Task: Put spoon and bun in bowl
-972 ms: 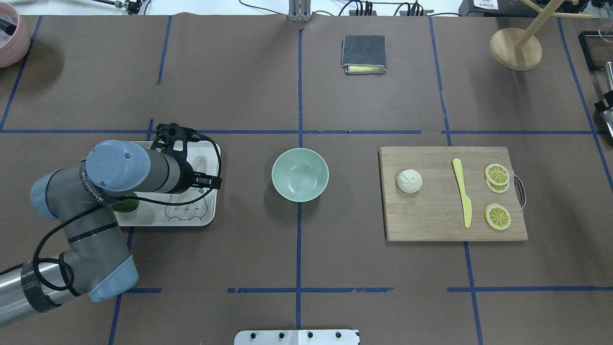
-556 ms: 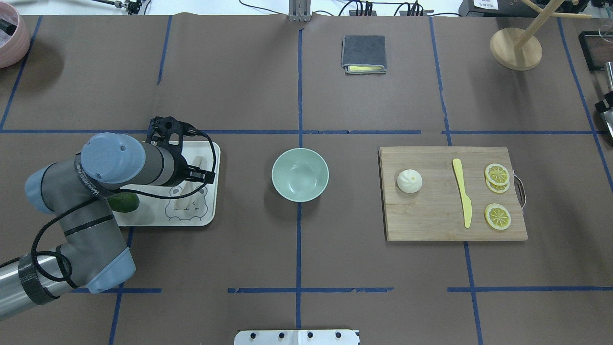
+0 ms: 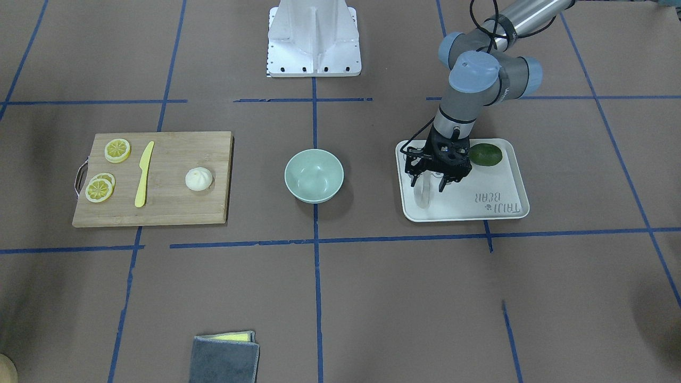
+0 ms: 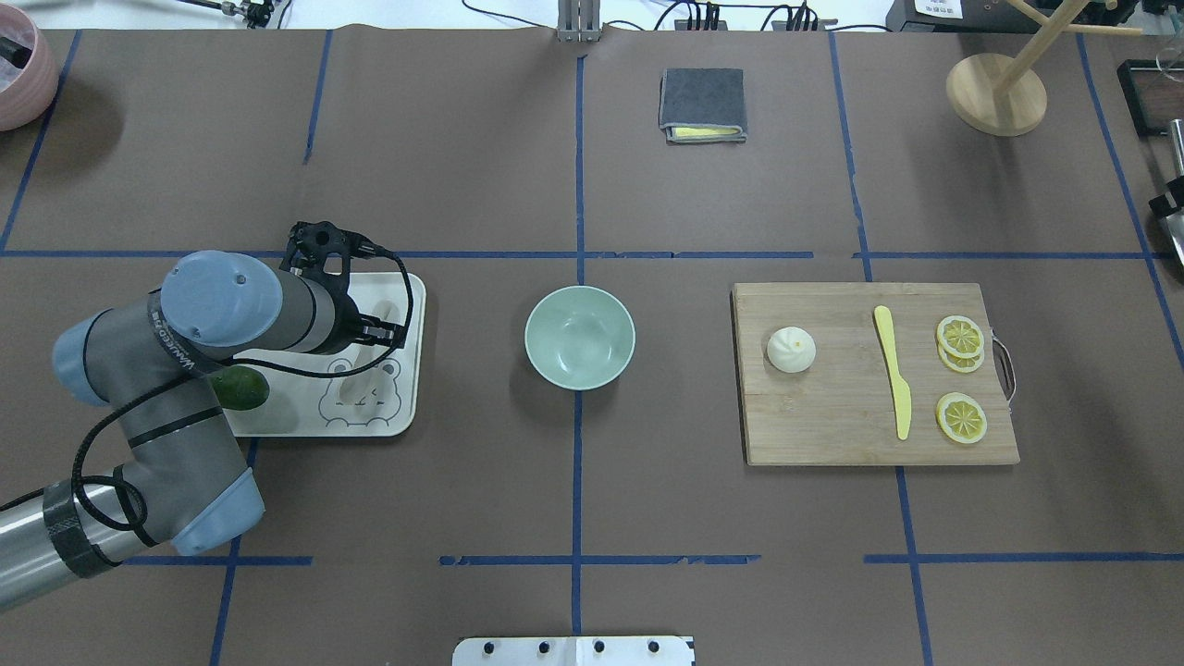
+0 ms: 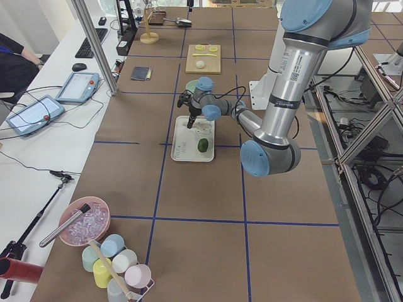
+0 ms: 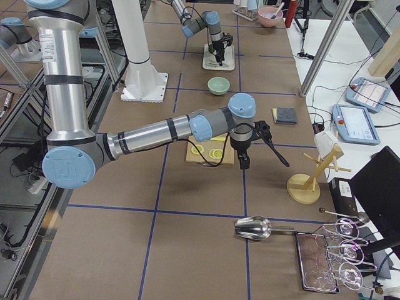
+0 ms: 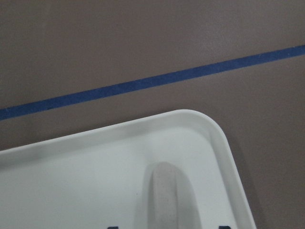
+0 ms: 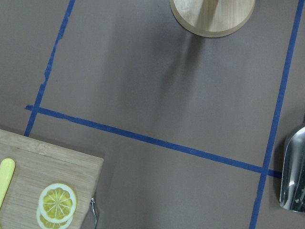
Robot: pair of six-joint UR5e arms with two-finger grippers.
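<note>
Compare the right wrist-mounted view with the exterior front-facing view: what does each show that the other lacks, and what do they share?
Only the right wrist-mounted view shows the metal scoop. Only the exterior front-facing view shows the bowl, the bun, and the left hand, open over the spoon on the white tray. Both show a corner of the cutting board, its stacked lemon slices and the yellow knife.
</note>
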